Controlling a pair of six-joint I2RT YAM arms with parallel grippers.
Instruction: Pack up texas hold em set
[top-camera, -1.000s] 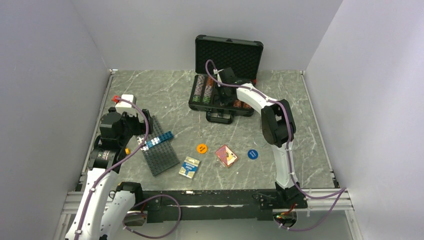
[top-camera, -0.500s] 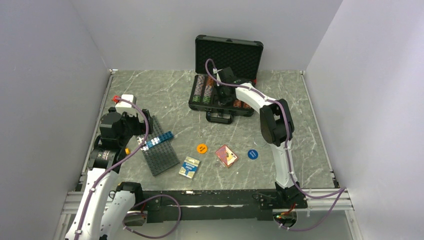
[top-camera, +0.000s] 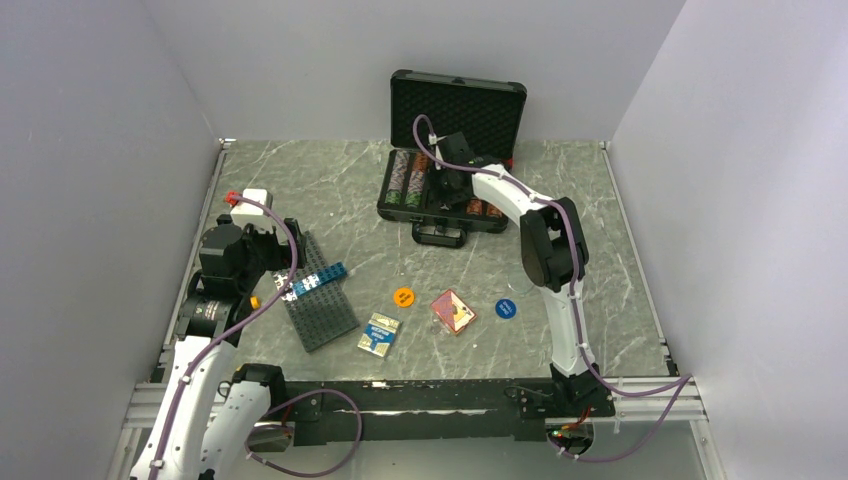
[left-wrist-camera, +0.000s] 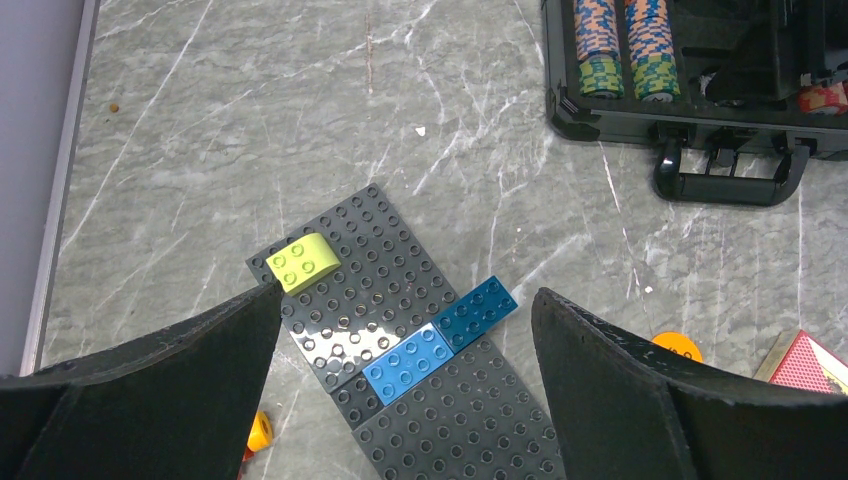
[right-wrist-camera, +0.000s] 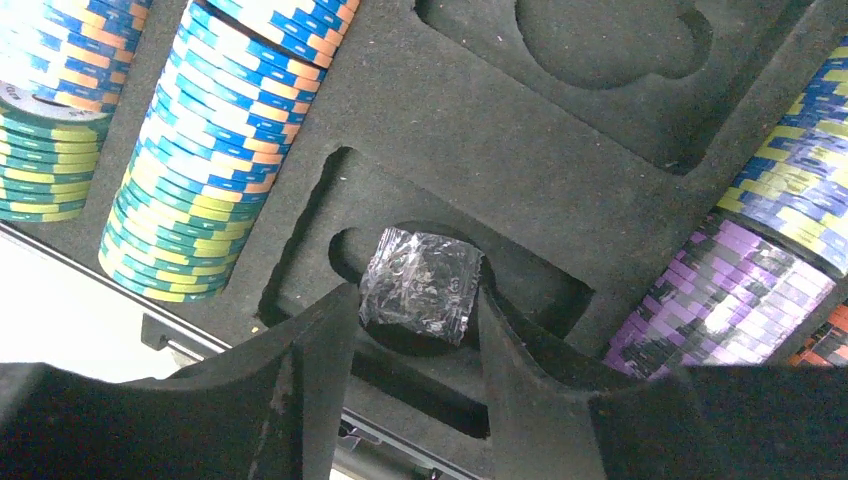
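Observation:
The black case (top-camera: 397, 212) lies open at the back of the table, its foam lid (top-camera: 457, 105) upright and striped chip rows (right-wrist-camera: 200, 170) in its slots. My right gripper (right-wrist-camera: 415, 293) hovers low over the case's foam with its fingers apart. A clear-wrapped packet (right-wrist-camera: 420, 275) lies between them in a foam recess. On the table lie an orange disc (top-camera: 403, 296), a blue disc (top-camera: 506, 308), a red card deck (top-camera: 453, 311) and a blue card deck (top-camera: 379, 334). My left gripper (left-wrist-camera: 405, 295) stands wide open above the building plate, holding nothing.
A dark grey studded plate (top-camera: 318, 300) with blue bricks (left-wrist-camera: 440, 335) and a lime brick (left-wrist-camera: 303, 262) lies at the left front. A small orange piece (left-wrist-camera: 259, 432) sits beside it. The case handle (left-wrist-camera: 728, 185) juts toward the table's middle. White walls enclose three sides.
My right gripper's fingers have spread apart over the case, leaving the wrapped packet in the recess. The left arm has not moved.

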